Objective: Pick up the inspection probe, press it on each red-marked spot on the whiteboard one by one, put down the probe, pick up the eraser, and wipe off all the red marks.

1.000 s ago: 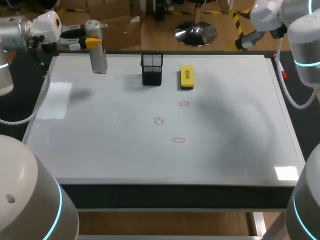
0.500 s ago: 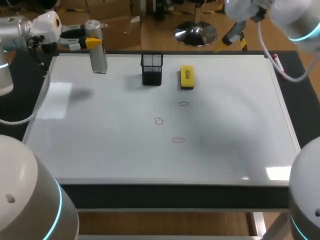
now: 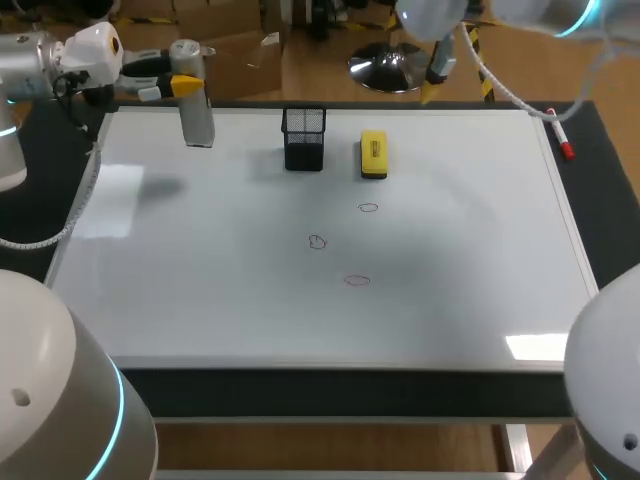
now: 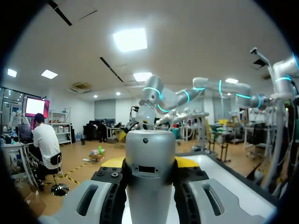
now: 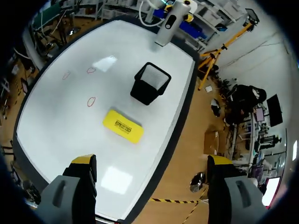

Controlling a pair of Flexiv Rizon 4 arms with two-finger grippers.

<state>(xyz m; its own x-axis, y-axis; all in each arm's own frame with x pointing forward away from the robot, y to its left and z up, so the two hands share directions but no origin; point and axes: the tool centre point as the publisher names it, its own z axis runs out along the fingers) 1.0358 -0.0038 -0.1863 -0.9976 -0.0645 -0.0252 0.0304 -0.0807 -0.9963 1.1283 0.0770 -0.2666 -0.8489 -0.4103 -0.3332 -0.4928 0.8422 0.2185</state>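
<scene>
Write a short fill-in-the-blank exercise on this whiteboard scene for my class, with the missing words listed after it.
1. The whiteboard carries ____ red marks.
2. The eraser lying beside the black mesh holder is ____ in colour.
3. The left gripper is shut on the silver inspection probe at the board's far-____ corner.
4. The right gripper has nothing between its fingers, so it is ____.

Missing words: three; yellow; left; open

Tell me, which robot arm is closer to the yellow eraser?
Right. The right gripper hovers just beyond the eraser, toward the far side. The left gripper holds the probe off at the far left corner.
</scene>
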